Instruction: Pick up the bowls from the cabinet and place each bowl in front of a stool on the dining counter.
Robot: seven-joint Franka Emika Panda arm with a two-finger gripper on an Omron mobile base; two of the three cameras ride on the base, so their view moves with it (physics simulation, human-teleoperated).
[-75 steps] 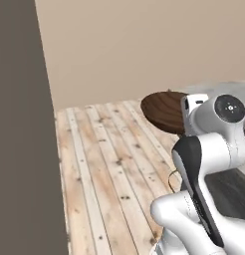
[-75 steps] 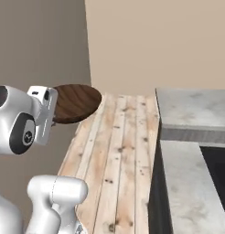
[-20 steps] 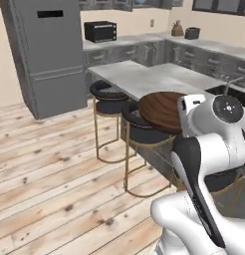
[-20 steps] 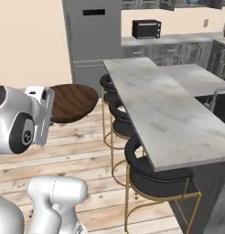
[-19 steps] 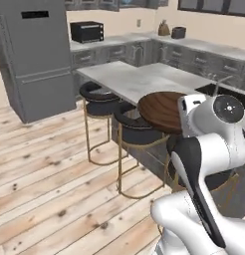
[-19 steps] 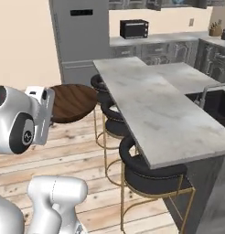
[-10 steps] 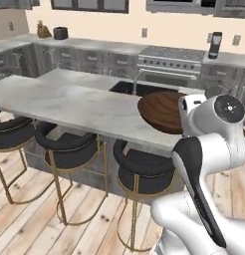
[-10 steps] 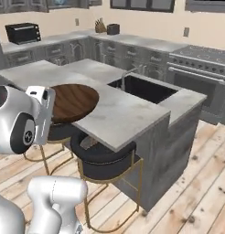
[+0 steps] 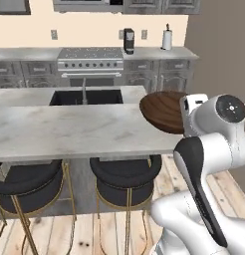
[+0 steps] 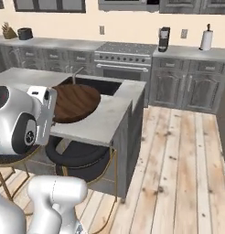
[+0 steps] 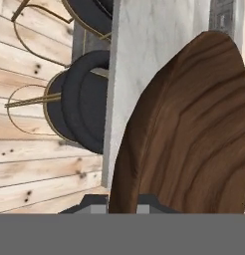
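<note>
My gripper is shut on the rim of the wide dark brown wooden bowl. I hold the bowl level in the air, just off the right end of the dining counter. From the right, the bowl hangs in front of the marble top. A black round stool stands under the counter edge below and left of the bowl, and a second stool stands further left. The cabinet is out of view.
A sink with a faucet is set into the far side of the island. Behind it run grey base cabinets with a stove, a coffee machine and a paper towel roll. Open wooden floor lies right of the island.
The whole picture has swung round as the base moved: the island's long stool side now faces me, with its right end close. The bowl stays in my shut gripper, held the same way.
</note>
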